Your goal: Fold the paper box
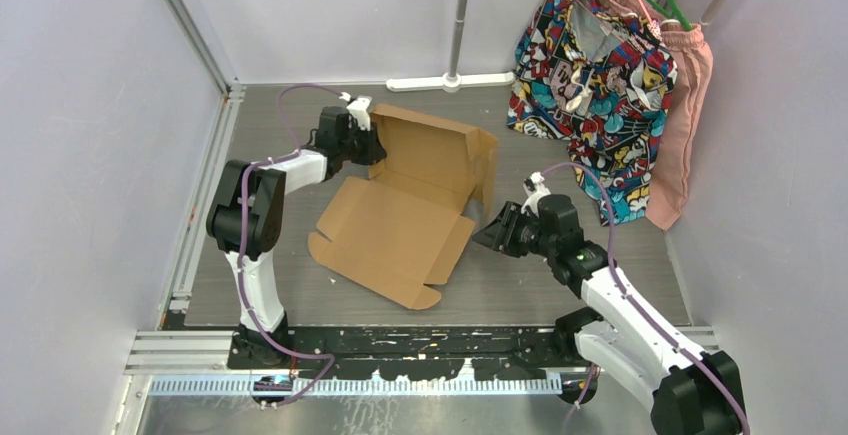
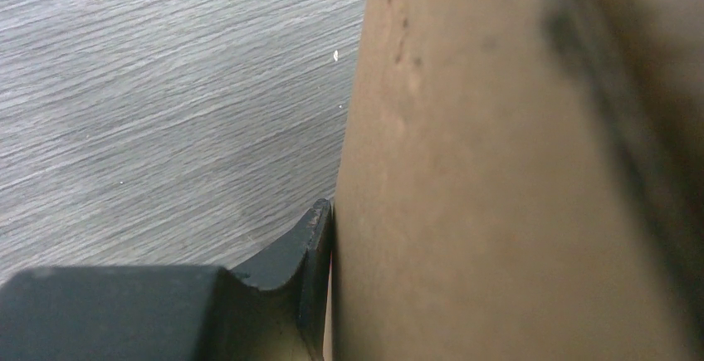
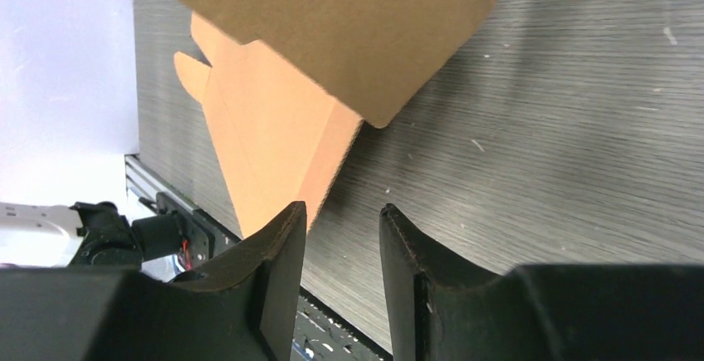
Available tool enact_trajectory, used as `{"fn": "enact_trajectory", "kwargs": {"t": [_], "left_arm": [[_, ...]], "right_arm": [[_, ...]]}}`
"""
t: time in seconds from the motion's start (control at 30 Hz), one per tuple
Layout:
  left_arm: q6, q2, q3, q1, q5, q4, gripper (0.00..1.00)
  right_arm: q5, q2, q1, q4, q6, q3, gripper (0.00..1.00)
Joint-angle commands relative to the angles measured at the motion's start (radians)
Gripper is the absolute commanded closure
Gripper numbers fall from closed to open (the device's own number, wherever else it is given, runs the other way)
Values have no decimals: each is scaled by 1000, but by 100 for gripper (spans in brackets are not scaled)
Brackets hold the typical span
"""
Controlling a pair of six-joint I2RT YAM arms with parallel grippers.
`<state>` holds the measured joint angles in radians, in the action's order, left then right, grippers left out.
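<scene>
The paper box [image 1: 400, 225] is a brown cardboard sheet lying mid-table, its near panel flat and its far panels standing up. My left gripper [image 1: 366, 138] is at the far left wall of the box, shut on that wall. In the left wrist view one finger [image 2: 309, 245] presses against the cardboard [image 2: 498, 170], which hides the other finger. My right gripper [image 1: 489, 232] hovers just off the box's right side, open with only table between its jaws [image 3: 342, 212]. A raised flap [image 3: 332, 29] hangs above and ahead of it, apart from the fingers.
Colourful and pink clothes [image 1: 600, 65] hang on hangers at the back right. A white pole base [image 1: 450, 82] stands at the back edge. Metal rails run along the left side [image 1: 200, 205] and the front [image 1: 400, 340].
</scene>
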<state>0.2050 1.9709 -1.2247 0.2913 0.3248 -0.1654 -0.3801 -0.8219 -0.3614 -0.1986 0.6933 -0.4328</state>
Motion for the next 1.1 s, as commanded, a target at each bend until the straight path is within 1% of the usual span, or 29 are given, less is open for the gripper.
{"fn": "enact_trajectory", "kwargs": {"t": [0.0, 0.07, 0.2, 0.27, 0.33, 0.37, 0.43, 0.5, 0.6, 0.7, 0.87, 0.97, 1.0, 1.07], "left_arm": [[13, 1, -35, -7, 37, 1, 78], [14, 4, -35, -7, 39, -1, 78], [19, 4, -30, -7, 45, -9, 78], [19, 2, -29, -7, 46, -8, 78], [17, 0, -30, -7, 46, -4, 78], [15, -1, -31, -7, 47, 0, 78], [11, -4, -32, -8, 48, 4, 78], [6, -2, -34, -8, 51, 9, 78], [1, -5, -38, -15, 63, 19, 78], [-4, -13, -35, -22, 87, 18, 78], [-8, -11, -38, -28, 130, 28, 78], [-8, -11, -35, -37, 163, 27, 78], [-4, -10, -33, -41, 174, 20, 78], [-1, -6, -32, -44, 191, 13, 78]], "right_arm": [[-30, 23, -32, 95, 27, -9, 56], [-37, 18, -34, 99, 20, -9, 55], [-57, -27, -41, 183, 68, 13, 55], [-54, -54, -51, 192, 73, 21, 56], [-15, -48, -55, 147, 48, 8, 56], [31, -25, -56, 84, 18, -11, 56], [108, 56, -54, 27, -31, -39, 54], [138, 102, -50, 20, -60, -70, 52], [152, 90, -45, 13, -103, -116, 53], [228, 91, -34, 1, -158, -150, 53], [238, 86, 23, 83, -210, -148, 53], [272, 154, 73, 171, -221, -102, 53], [267, 157, 97, 188, -223, -94, 53], [196, 96, 150, 273, -214, -83, 53]]}}
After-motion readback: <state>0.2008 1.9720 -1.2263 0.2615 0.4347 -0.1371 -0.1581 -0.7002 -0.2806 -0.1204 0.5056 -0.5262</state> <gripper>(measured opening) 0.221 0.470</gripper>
